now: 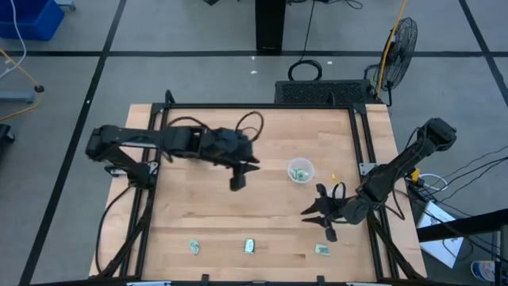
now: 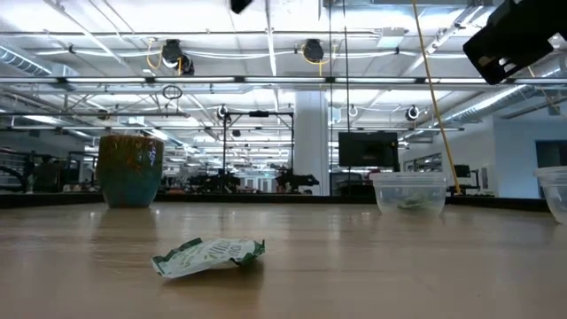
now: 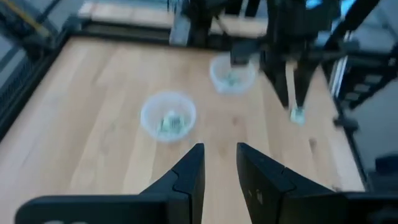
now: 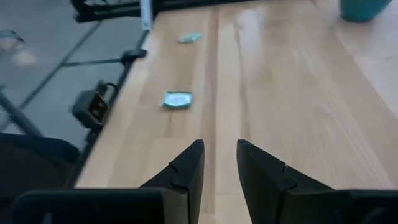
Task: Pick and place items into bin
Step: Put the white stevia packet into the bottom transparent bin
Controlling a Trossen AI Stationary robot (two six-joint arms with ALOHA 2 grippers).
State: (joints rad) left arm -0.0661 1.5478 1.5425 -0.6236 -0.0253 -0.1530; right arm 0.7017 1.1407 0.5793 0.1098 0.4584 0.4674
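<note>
Three small pale green-and-white packets lie flat near the table's near edge [image 1: 194,247], [image 1: 249,245], [image 1: 322,249]; one shows close up in the low view [image 2: 208,255]. A clear plastic bin [image 1: 299,170] with packets inside stands right of the table's middle. My left gripper [image 1: 240,176] hovers open and empty left of the bin, with the bin ahead of it in its wrist view [image 3: 168,118]. My right gripper [image 1: 319,222] is open and empty above the table, just beyond the rightmost packet. Two packets [image 4: 177,99], [image 4: 189,37] lie ahead of it in its wrist view.
A teal-and-brown mug [image 2: 130,168] stands on the table, also in the right wrist view [image 4: 364,9]. A second clear container [image 3: 231,74] shows right of the bin, and at the low view's right edge [image 2: 554,193]. A black frame [image 1: 365,151] borders the tabletop.
</note>
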